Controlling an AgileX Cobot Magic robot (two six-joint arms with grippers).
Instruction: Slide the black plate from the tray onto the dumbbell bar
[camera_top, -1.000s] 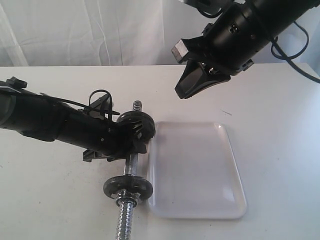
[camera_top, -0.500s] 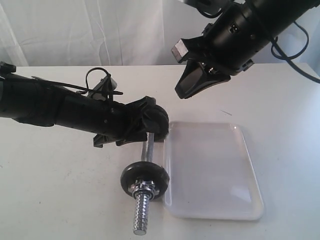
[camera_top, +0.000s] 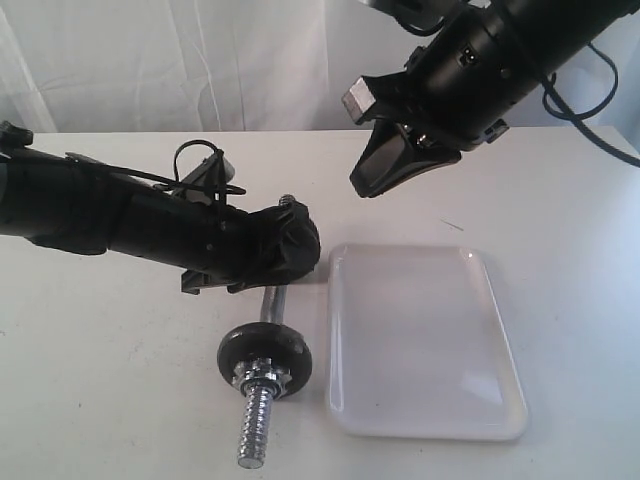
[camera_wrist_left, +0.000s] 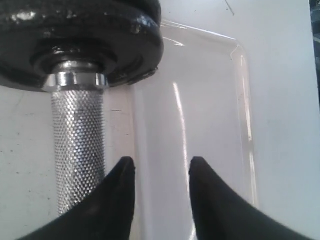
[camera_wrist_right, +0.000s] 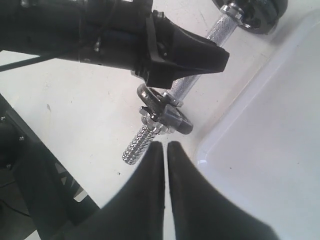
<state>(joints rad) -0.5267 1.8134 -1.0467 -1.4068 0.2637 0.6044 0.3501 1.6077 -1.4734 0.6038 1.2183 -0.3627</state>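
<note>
Left gripper (camera_wrist_left: 161, 162) hung parted, empty, over dumbbell bar (camera_wrist_left: 77, 140) beside tray (camera_top: 500, 400); right gripper (camera_wrist_right: 163, 146) clenched, parked clear above tray; black plate possibly hidden.

The dumbbell bar (camera_top: 272, 305) lies on the table (camera_top: 100, 380) just left of the tray (camera_top: 425, 340), running along the tray's left edge from far to near. A disc (camera_top: 265, 357) sits on it beside the near half of that edge, and a threaded end sticks out nearer still. The left gripper (camera_top: 300, 240) reaches in from the left over the bar's far part, by the tray's far left corner, with a second disc (camera_wrist_right: 165, 112) on the bar just behind it, while the right gripper (camera_top: 368, 180) hangs above the table behind the tray.
</note>
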